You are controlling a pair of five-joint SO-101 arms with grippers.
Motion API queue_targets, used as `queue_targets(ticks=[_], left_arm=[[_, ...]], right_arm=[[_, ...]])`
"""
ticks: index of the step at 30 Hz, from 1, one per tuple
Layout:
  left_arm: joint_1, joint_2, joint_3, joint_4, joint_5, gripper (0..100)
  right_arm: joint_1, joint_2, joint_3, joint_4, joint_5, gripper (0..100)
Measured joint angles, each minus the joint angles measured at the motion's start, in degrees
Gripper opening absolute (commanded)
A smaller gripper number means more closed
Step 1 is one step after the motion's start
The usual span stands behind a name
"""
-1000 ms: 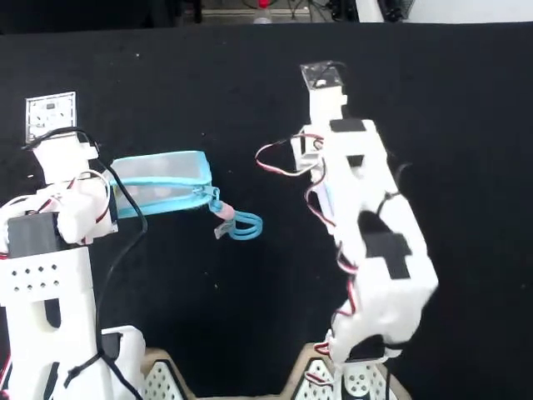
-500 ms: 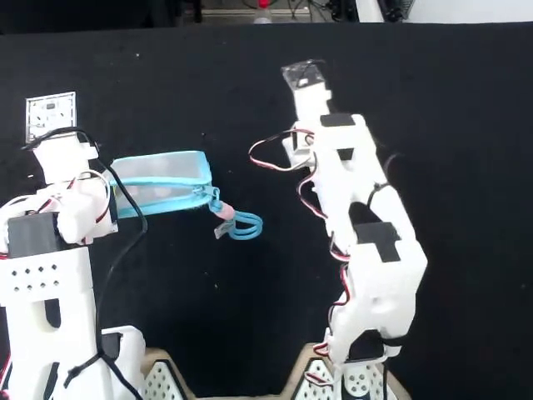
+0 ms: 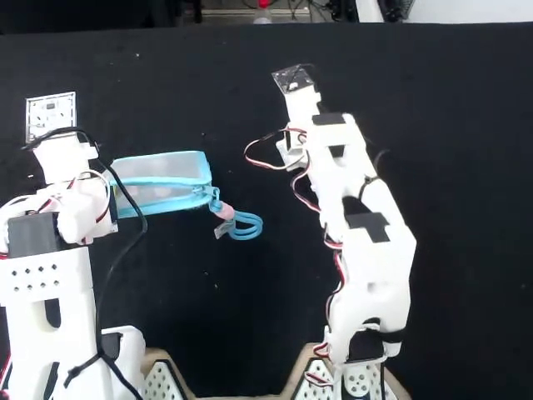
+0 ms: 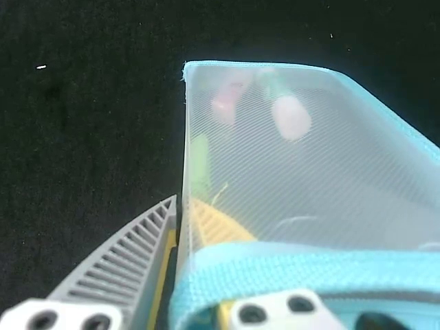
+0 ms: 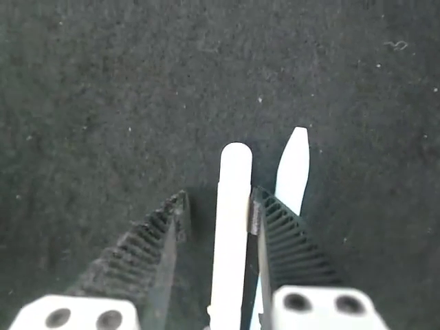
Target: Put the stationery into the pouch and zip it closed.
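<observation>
One pale blue mesh pouch (image 3: 162,183) lies on the black desk (image 3: 166,83), with coloured stationery (image 4: 289,113) blurred behind its mesh and its blue zipper loop (image 3: 241,223) trailing from the end nearer the right arm. The left claw (image 4: 182,220) is clamped on the pouch's other end, and neither has shifted over the last second. The right arm has swung sideways toward the pouch since then, though it is still well apart from it. Its right claw (image 5: 216,206) is part open around a white stick (image 5: 232,206) that juts past the fingertips, and a second white piece (image 5: 292,172) shows just beside one finger.
</observation>
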Motion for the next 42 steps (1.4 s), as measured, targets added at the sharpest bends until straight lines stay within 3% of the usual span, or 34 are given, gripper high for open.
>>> queue_targets(ticks=[3, 22, 29, 37, 42], left_arm=[[0.00, 0.00, 0.00, 0.00, 0.00, 3], [0.00, 0.00, 0.00, 0.00, 0.00, 3], [0.00, 0.00, 0.00, 0.00, 0.00, 3], [0.00, 0.00, 0.00, 0.00, 0.00, 3], [0.00, 0.00, 0.00, 0.00, 0.00, 3]], right_arm=[[0.00, 1.23, -3.69, 3.87, 0.09, 0.4], [5.80, 2.90, -16.26, 26.99, 0.70, 1.1], [13.80, -3.60, -10.81, 26.90, 5.71, 1.1], [27.52, -4.92, 2.29, 17.14, 13.63, 1.5], [32.79, -4.92, 2.55, 18.20, 17.85, 12.7]])
